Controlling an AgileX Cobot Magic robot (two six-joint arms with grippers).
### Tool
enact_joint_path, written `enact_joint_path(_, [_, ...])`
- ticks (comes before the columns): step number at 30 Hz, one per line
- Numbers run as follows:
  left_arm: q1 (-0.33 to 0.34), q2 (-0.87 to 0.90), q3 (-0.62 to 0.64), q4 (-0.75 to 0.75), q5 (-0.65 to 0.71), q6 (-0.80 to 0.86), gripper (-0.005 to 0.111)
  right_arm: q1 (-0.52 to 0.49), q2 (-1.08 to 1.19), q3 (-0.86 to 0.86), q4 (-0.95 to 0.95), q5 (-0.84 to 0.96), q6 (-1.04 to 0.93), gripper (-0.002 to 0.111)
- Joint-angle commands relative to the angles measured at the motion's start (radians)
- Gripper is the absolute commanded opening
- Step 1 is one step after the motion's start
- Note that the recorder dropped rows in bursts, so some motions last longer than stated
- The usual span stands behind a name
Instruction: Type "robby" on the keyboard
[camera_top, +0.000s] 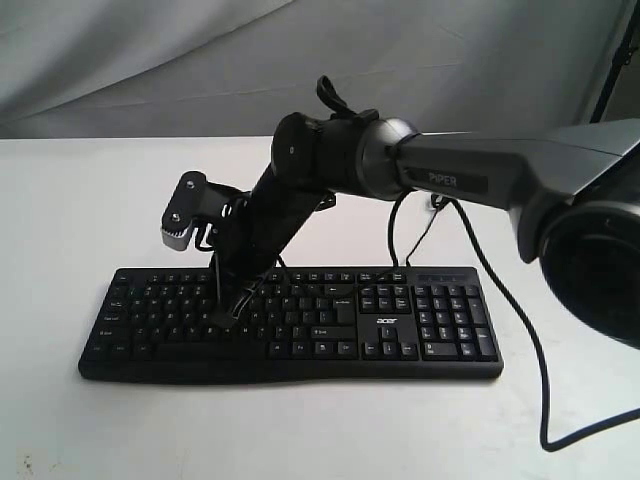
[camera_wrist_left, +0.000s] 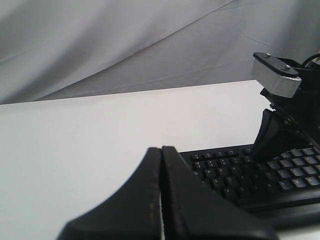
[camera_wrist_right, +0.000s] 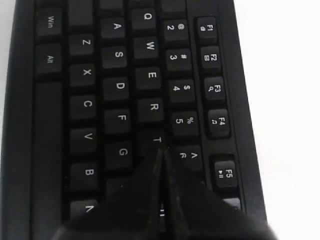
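The wide black keyboard (camera_top: 400, 330) with white legends and an acer logo lies across the white table (camera_top: 60, 220). My right gripper (camera_top: 235, 306) reaches across from the right and points down at the left half of the letter keys. In the right wrist view the right gripper (camera_wrist_right: 160, 150) is shut, its tip at the edge of the T key (camera_wrist_right: 156, 140), beside the 6 key; I cannot tell whether it touches. My left gripper (camera_wrist_left: 161, 149) is shut on nothing and hovers left of the keyboard (camera_wrist_left: 225, 175). It is out of the exterior view.
A thin black cable (camera_top: 512, 325) runs from behind the keyboard and loops over the table at the right. The right arm's grey "PIPER" link (camera_top: 470, 175) spans above the number pad. Its wrist camera (camera_wrist_left: 276, 75) shows in the left wrist view. Grey cloth (camera_top: 150, 60) hangs behind.
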Motion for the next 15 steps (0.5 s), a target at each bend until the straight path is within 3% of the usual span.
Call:
enact_joint_path(1, [-0.006, -0.003, 0.004, 0.005, -0.006, -0.003, 0.0, -0.003, -0.002, -0.007, -0.002, 0.008, 0.0, 0.0])
enact_joint_path(15, [-0.006, -0.003, 0.004, 0.005, -0.006, -0.003, 0.0, -0.003, -0.001, -0.007, 0.0, 0.0, -0.003, 0.0])
